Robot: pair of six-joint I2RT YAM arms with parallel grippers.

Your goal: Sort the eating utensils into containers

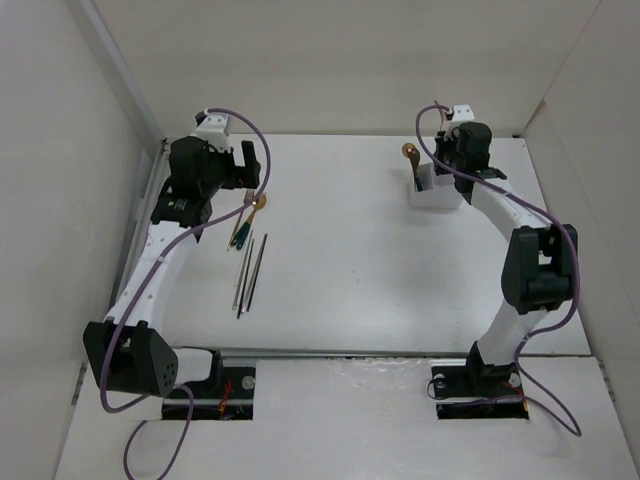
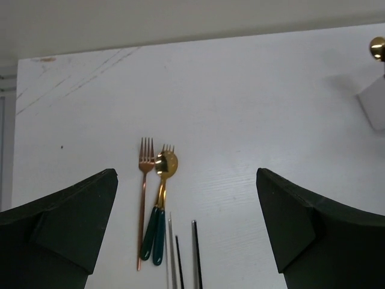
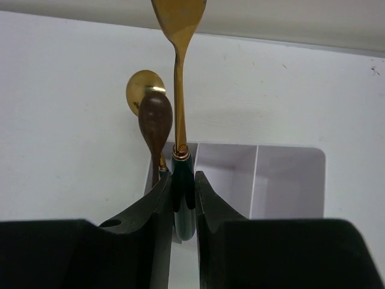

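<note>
A white table sits boxed in by plain white walls, and the board is bare apart from the cutlery and one box.

Nearest the arm bases, on the left side, lie thin silver-grey and black chopsticks, roughly parallel. Just beyond them are a slim all-metal rose-gold fork and a gold spoon with a dark green handle. The spoon rests on a second green-handled fork, of which the tines and handle show. The left gripper hovers over this cluster with its jaws wide apart and nothing between them. It is probably lining up the next pick.

Farther back on the right stands the small white translucent divided box. A gold spoon and a darker brown-looking spoon stand head-up at its left end as the wrist camera sees it. The right gripper is clamped on the dark green handle of a gold-headed utensil, holding it upright with the handle pointing down beside those spoons. That looks set for dropping it in. Its head runs out of frame, so spoon or fork cannot be told.
</note>
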